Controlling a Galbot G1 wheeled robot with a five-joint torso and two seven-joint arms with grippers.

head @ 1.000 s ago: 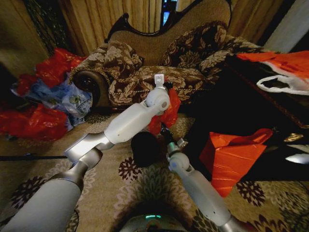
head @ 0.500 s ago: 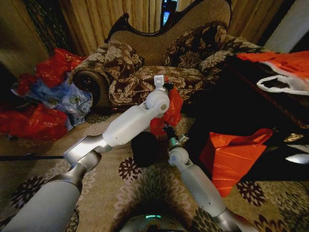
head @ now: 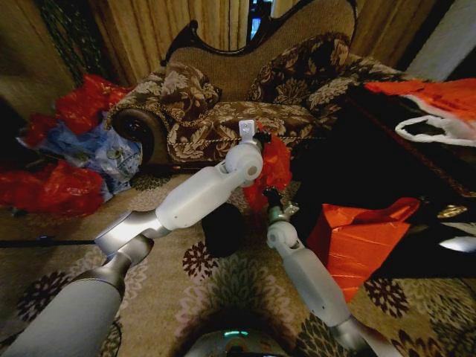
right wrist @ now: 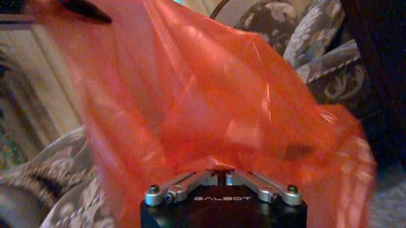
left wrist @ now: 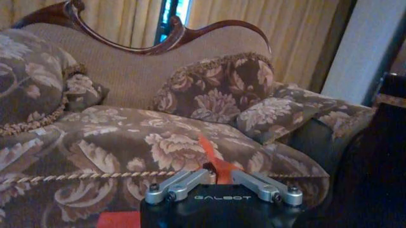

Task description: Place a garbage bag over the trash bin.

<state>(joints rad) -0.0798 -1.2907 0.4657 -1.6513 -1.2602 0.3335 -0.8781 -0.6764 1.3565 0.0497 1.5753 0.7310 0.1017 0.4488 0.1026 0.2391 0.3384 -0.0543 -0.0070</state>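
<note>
Above the trash bin (head: 222,227), both pincers lift the garbage bag (head: 272,169).
Left pincer (left wrist: 219,174) and right pincer (right wrist: 219,172) each clamp its red film.

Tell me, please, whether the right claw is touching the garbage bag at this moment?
Touching. In the right wrist view the right claw has its fingers closed on a fold of the garbage bag, whose red plastic spreads away from the pinch.
</note>
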